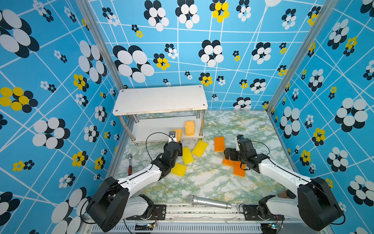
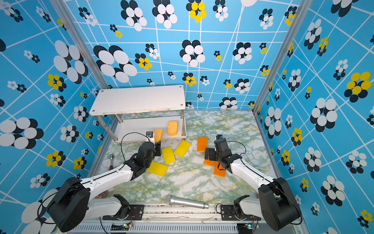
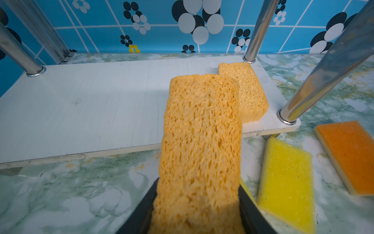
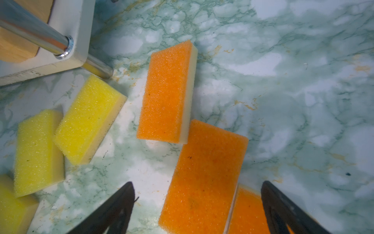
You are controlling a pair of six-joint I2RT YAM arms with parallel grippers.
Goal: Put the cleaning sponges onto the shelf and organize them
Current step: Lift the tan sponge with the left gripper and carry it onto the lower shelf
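Note:
My left gripper [image 1: 175, 139] [image 3: 198, 185] is shut on a thick porous tan-orange sponge [image 1: 178, 134] [image 3: 200, 141]. It holds the sponge upright over the front edge of the shelf's lower board [image 3: 81, 111]. A second tan sponge [image 1: 189, 128] [image 3: 249, 93] stands on that board near the right front leg. The shelf's top board [image 1: 159, 99] is bare. Three yellow sponges [image 1: 200, 148] [image 1: 187, 155] [image 1: 179, 169] and three orange ones [image 1: 219, 143] [image 1: 227, 162] [image 1: 239, 171] lie on the marble table. My right gripper [image 1: 228, 154] [image 4: 197, 184] is open over an orange sponge [image 4: 206, 174].
A silver microphone [image 1: 208, 202] lies at the table's front edge. A red-handled ratchet [image 1: 130, 166] lies by the left wall. The shelf's right chrome legs [image 3: 327, 66] stand nearer the held sponge than the left ones. Patterned walls close in three sides.

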